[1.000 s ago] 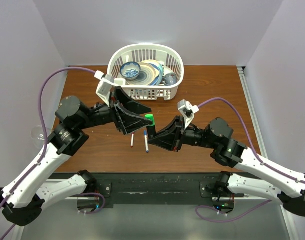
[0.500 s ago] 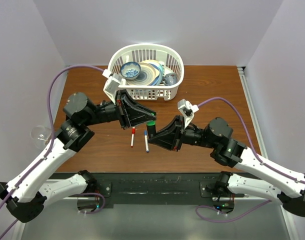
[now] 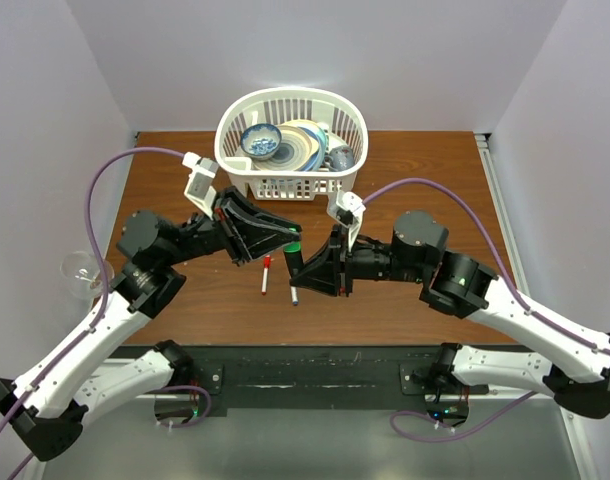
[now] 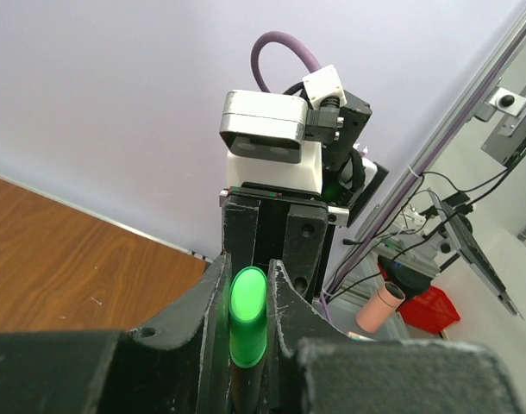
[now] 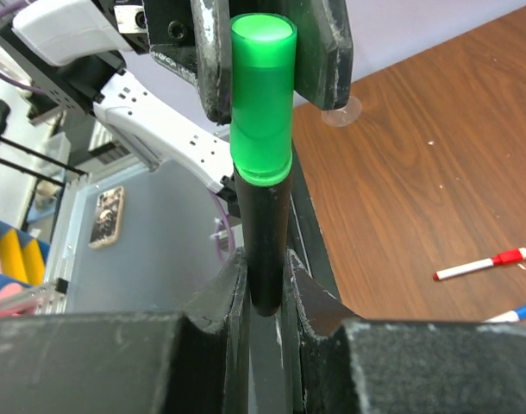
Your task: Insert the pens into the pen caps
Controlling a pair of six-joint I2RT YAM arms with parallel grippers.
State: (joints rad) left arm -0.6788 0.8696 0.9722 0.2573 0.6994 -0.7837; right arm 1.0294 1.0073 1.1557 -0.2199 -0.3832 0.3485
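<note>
Black marker (image 5: 265, 216) status? — jo

Right gripper (image 5: 263, 263) is clamped on its barrel. Left gripper (image 4: 246, 285) is pinching the green cap (image 5: 261, 103) on its tip, so it sits right between the two. Left jaws were wide open a second ago. — mik

Basket? — jo

White basket (image 3: 285, 185) beyond both grippers holds a bowl (image 3: 260, 141), plates (image 3: 303, 145) and a cup (image 3: 337, 157). Red-capped pen (image 3: 266, 272) and blue-capped pen (image 3: 294, 293) are lying beside the right gripper. — mik

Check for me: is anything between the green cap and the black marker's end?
Nothing visible stands between them. The green cap, pinched in the left claw, already sits over the end of the black marker. The right claw grips the marker by its barrel.
</note>
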